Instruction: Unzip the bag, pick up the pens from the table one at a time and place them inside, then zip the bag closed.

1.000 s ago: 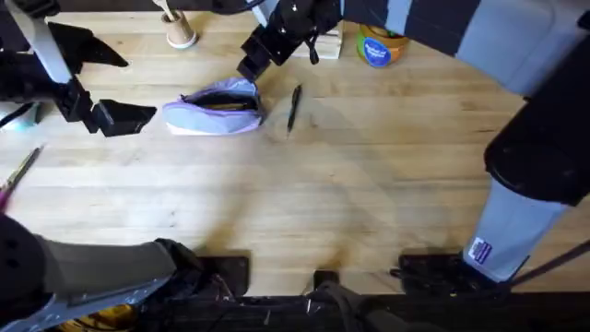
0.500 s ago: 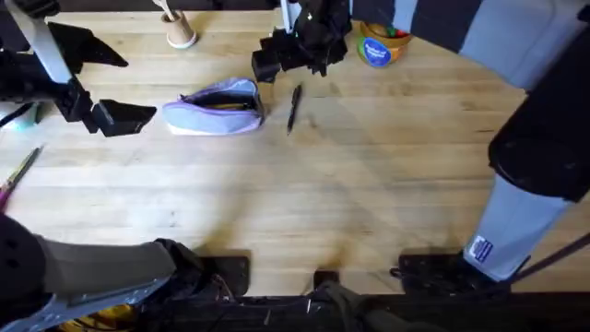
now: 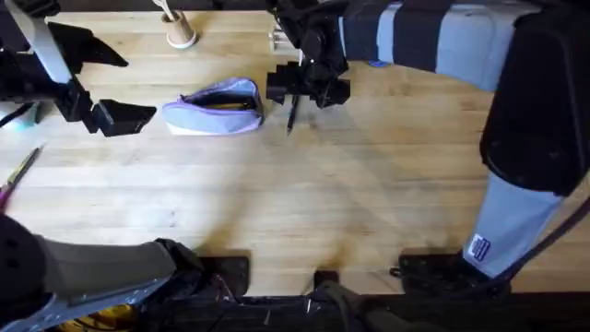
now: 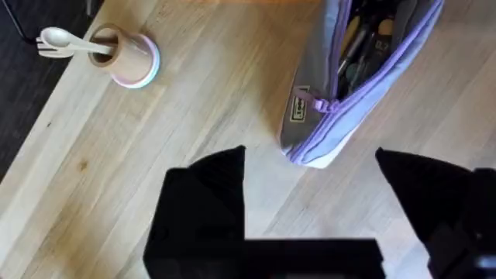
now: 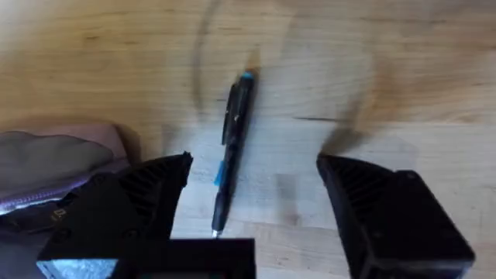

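In the overhead view the soft lavender fabric pouch (image 3: 216, 106) lies on the light wooden plank table (image 3: 304, 203), in the upper left part of the frame. Its zipper is open, and dark things show inside the mouth; what they are is hard to make out from there. The left wrist view looks into the same pouch (image 4: 364, 70) and shows several slim sticks packed inside, but the far end of the pouch is cut off by the frame edge.

Just to the right of the pouch lies one slim black pen (image 3: 292, 114), apart from the fabric. In the overhead view its upper end is hidden under the right gripper (image 3: 308, 88), which hangs above it with the fingers spread. The right wrist view gives the pen (image 5: 231, 147) better: it lies between the two black fingers, touching neither, with a small blue tip and a blue band. A corner of the pouch (image 5: 54, 167) shows beside one finger.

The left gripper (image 3: 115, 88) is at the left edge of the overhead view, well apart from the pouch, its fingers spread and holding nothing.

A small tan cup with pale sticks (image 3: 180, 32) stands near the top edge.
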You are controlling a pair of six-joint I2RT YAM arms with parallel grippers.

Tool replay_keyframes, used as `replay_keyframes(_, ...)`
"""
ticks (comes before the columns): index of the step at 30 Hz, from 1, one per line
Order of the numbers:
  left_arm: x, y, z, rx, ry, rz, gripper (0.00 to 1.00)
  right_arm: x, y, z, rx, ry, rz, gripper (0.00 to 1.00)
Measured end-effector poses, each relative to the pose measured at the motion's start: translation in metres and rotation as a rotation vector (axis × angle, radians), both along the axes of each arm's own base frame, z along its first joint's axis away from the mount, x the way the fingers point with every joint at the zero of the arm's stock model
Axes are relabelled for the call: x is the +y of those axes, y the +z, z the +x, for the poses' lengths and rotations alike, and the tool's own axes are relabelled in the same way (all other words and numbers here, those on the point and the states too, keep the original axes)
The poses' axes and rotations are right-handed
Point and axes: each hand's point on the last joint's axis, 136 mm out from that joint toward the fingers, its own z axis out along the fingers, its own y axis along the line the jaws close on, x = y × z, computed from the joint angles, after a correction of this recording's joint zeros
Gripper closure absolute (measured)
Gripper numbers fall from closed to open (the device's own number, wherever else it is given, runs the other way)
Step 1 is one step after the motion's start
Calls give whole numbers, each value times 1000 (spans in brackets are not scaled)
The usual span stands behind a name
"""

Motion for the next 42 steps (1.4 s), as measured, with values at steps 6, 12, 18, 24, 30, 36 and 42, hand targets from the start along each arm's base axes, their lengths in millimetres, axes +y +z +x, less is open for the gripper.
replay_keyframes(6,0,0,0,0,0,0,7,2,-3,-2,-14,8,-34,7)
replay_keyframes(12,0,0,0,0,0,0,7,-6,-5,-1,-30,-4,-88,355)
replay_keyframes(18,0,0,0,0,0,0,7,-9,-6,1,-44,-12,-112,756)
replay_keyframes(24,0,0,0,0,0,0,7,-8,-5,3,-52,-12,-110,953)
replay_keyframes(30,0,0,0,0,0,0,7,-3,-2,3,-26,45,-131,954)
replay_keyframes(36,0,0,0,0,0,0,8,8,33,24,-106,120,-149,955)
replay_keyframes(42,0,0,0,0,0,0,7,33,95,55,-276,288,-122,957)
